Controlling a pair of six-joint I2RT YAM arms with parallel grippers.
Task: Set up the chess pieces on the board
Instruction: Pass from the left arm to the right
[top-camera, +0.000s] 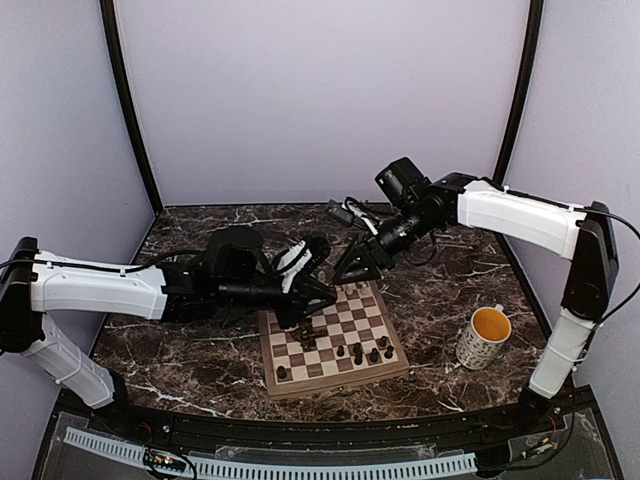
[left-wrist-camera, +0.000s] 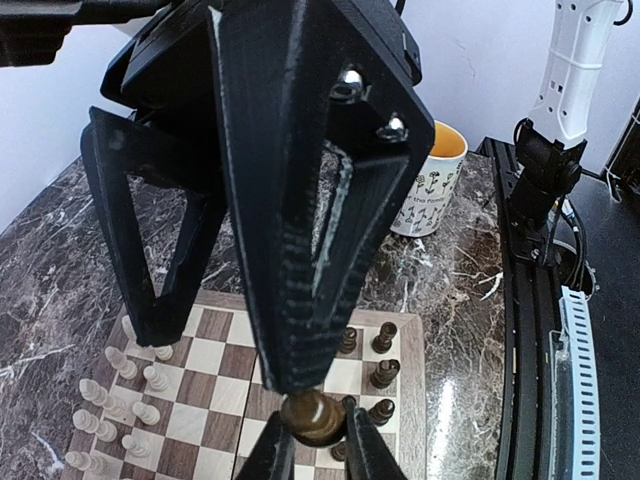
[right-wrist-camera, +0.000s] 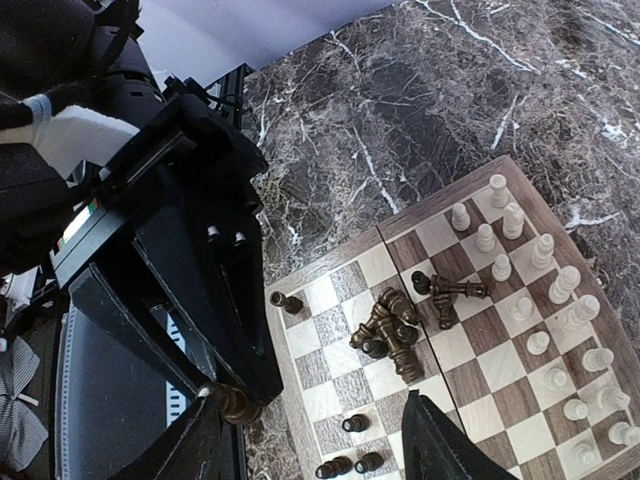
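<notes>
Left gripper (left-wrist-camera: 318, 425) pinches a dark piece (right-wrist-camera: 240, 405) by its round top; likely light, hard, maybe slippery. Right gripper (right-wrist-camera: 315, 440) is apart.

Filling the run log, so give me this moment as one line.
left jaws: shut on dark piece | right jaws: open, empty, close by | board: pale pieces standing, dark heap toppled mid-board | mug: beside board

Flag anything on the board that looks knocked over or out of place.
Several dark pieces lie toppled in a heap near the middle of the board; the pale pieces stand upright.
</notes>
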